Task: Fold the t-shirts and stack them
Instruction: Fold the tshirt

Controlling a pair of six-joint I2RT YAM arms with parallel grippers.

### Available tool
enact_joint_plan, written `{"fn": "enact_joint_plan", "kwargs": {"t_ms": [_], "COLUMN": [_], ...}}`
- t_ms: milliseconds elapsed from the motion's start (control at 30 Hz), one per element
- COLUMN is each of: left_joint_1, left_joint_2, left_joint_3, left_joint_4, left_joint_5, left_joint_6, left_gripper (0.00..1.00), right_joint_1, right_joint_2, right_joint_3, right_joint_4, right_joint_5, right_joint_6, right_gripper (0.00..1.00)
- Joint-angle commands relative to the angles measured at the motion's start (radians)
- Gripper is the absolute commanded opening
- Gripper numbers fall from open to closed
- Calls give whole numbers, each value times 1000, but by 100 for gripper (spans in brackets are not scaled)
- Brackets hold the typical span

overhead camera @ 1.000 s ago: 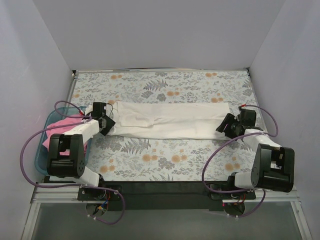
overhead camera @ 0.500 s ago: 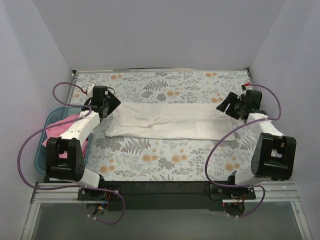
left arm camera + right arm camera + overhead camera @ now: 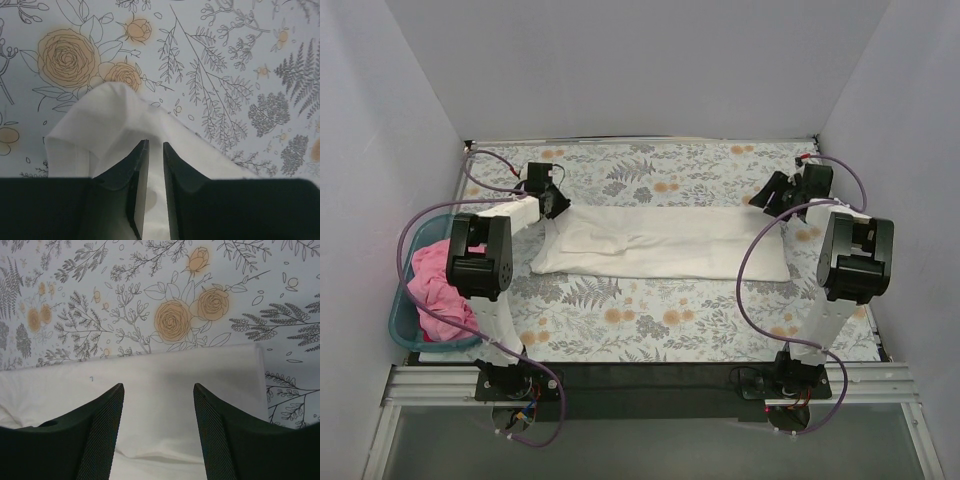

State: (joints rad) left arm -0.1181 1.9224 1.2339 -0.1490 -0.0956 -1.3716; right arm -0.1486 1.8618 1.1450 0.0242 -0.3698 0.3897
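The white t-shirt [image 3: 665,242] lies as a long folded band across the floral table, left to right. My left gripper [image 3: 558,203] is at its far left corner. In the left wrist view the gripper [image 3: 155,142] is partly open over white fabric [image 3: 100,120], which lies below the fingertips. My right gripper [image 3: 772,192] is over the far right corner. In the right wrist view it [image 3: 158,386] is open and empty, with the shirt [image 3: 165,375] flat below. The pink t-shirt [image 3: 435,290] lies crumpled in the basket.
The teal basket [image 3: 398,318] stands at the table's left edge beside the left arm's base. The floral table cover [image 3: 650,320] shows bare in front of and behind the white shirt. White walls close in the back and both sides.
Both grippers have moved from the shirt's left and right ends to its far corners. The arms now reach further out, which uncovers the basket and the pink shirt.
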Motion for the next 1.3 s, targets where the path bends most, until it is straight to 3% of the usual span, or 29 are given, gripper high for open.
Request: {"fn": "enact_joint_plan", "kwargs": {"t_ms": [0, 433, 567, 700, 767, 933, 1067, 1267], "left_joint_1": [1, 69, 64, 28, 9, -70, -121, -209], "left_joint_2": [27, 171, 164, 118, 80, -28, -135, -262], "left_joint_3": [44, 61, 139, 218, 245, 259, 178, -31], "left_joint_4": [23, -41, -41, -60, -93, -184, -294, -294], "left_joint_5": [-4, -105, -56, -62, -93, -219, -265, -263], "left_joint_6": [8, -26, 22, 89, 115, 99, 17, -61], "left_gripper": [18, 12, 19, 32, 38, 62, 64, 64], "right_joint_1": [-26, -151, -141, -111, -82, 36, 153, 352], "right_joint_2": [42, 90, 37, -47, -102, -231, -326, -404], "right_joint_3": [50, -40, -48, -54, -59, -102, -160, -218], "right_joint_4": [42, 60, 59, 33, 11, -102, -203, -322], "right_joint_5": [3, 20, -1, 34, 60, 176, 261, 336], "right_joint_6": [-2, -11, -25, -66, -106, -187, -218, -245], "right_gripper": [54, 54, 54, 55, 56, 56, 56, 56]}}
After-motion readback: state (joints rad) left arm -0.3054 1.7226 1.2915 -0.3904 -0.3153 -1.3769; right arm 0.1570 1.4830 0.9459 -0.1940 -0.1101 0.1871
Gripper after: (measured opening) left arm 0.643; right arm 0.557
